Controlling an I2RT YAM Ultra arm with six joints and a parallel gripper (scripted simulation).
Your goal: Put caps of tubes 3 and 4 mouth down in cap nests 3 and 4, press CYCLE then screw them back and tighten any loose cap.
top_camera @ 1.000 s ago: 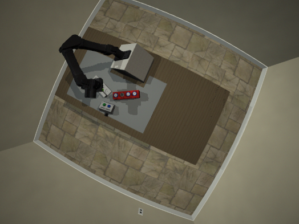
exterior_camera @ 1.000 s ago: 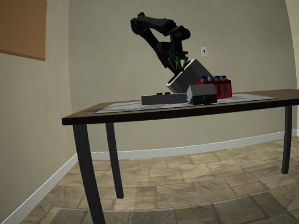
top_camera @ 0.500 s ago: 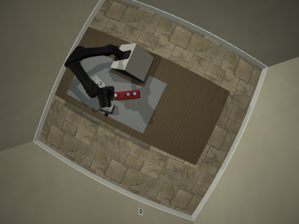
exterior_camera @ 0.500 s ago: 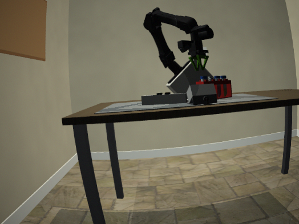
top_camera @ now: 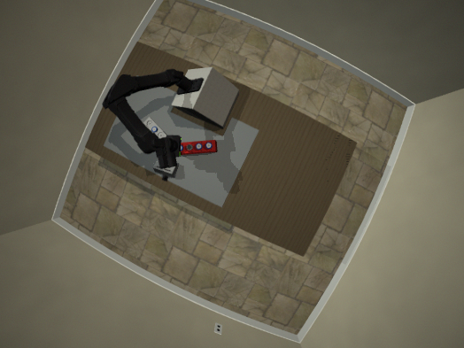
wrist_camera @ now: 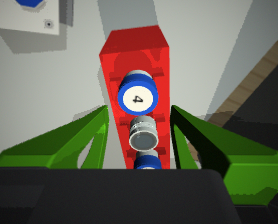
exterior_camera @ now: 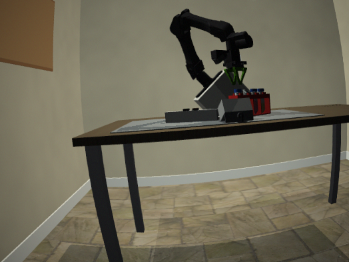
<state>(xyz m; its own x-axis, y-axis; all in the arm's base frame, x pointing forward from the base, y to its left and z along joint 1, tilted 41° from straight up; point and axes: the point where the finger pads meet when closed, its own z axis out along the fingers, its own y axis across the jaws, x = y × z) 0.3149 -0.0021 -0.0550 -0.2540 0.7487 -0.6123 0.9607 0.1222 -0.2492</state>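
Observation:
The red decapping station (top_camera: 199,147) stands on the grey mat and also shows in the wrist view (wrist_camera: 137,75). Cap 4 (wrist_camera: 137,98), blue with a white dot marked 4, sits on the tube at the far end. The tube beside it (wrist_camera: 143,134) is bare and grey, also seen from above (top_camera: 189,147). Another blue cap (wrist_camera: 145,162) sits on the tube nearer to me. My gripper (wrist_camera: 139,112) is open and empty, its green fingers on either side of the station at cap 4. In the side view the gripper (exterior_camera: 236,78) hangs a little above the caps.
The white cap tray (top_camera: 155,129) holds a blue cap (top_camera: 154,129) in one nest; my arm partly covers the tray. The key desk (wrist_camera: 30,20) with the blue key (wrist_camera: 31,2) lies to the left beyond the station. A large tilted grey box (top_camera: 210,96) stands behind.

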